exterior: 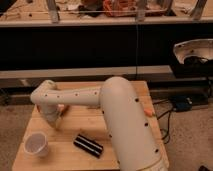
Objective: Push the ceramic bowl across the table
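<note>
Right now your arm [120,117] reaches from the near right corner of the bench [75,131] across to its left side, bends at an elbow [46,96], and turns back down toward the boards. The jaws sit at the low end of that short last link [54,119], pointing down at the bench, left of its middle. They are clenched.

Just beside the jaws, on their right and a little farther from you, you can see only an orange sliver of the ceramic bowl [62,108]. The rest of it is hidden behind the arm. Whether the jaws touch the bowl cannot be told.

Nearer to you than the jaws and slightly to their left, a small translucent white cup [36,144] stands upright on the bench, apart from them. Nearer and to the right of the jaws, a black ribbed block [88,145] lies flat at an angle, also apart. Well to the right of the jaws, past the thick upper arm, a small orange piece [148,111] shows at the bench's right edge. Beyond that edge, cables and a dark box [182,104] lie on the floor.
</note>
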